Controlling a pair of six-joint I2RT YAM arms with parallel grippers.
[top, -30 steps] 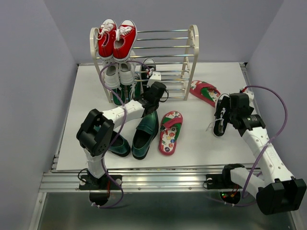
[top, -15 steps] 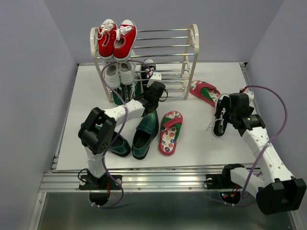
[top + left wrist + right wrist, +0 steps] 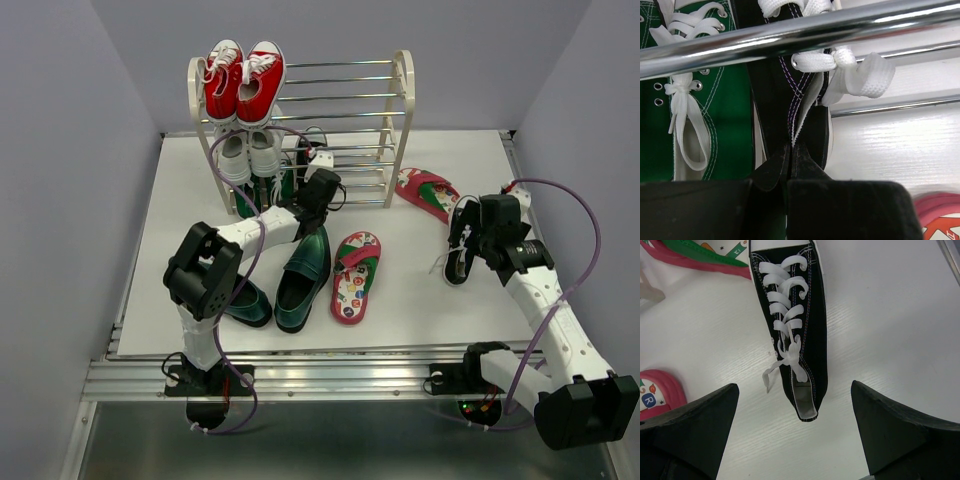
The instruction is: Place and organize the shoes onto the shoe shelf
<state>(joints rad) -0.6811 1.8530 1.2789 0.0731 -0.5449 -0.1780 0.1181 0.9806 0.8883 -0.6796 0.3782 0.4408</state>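
My left gripper (image 3: 790, 150) is shut on the heel of a black sneaker (image 3: 772, 85) with white laces. That sneaker lies under a chrome rod (image 3: 790, 32) of the shoe shelf (image 3: 401, 100); from above, the gripper (image 3: 310, 168) reaches into a lower tier. My right gripper (image 3: 795, 432) hangs open above the heel of the other black sneaker (image 3: 792, 335), which lies on the table (image 3: 458, 262). Two dark green loafers (image 3: 305, 272) (image 3: 243, 302) and a red flip-flop (image 3: 355, 275) lie mid-table. The other flip-flop (image 3: 428, 192) lies right of the shelf.
Red sneakers (image 3: 243, 80) sit on the shelf's top tier and white sneakers (image 3: 248, 155) on the tier below. A green laced sneaker (image 3: 695, 100) lies right beside the held black one. Grey walls close in on both sides of the table.
My left arm has edged slightly toward the shelf with the black sneaker. The right arm and the shoes on the table have not moved.
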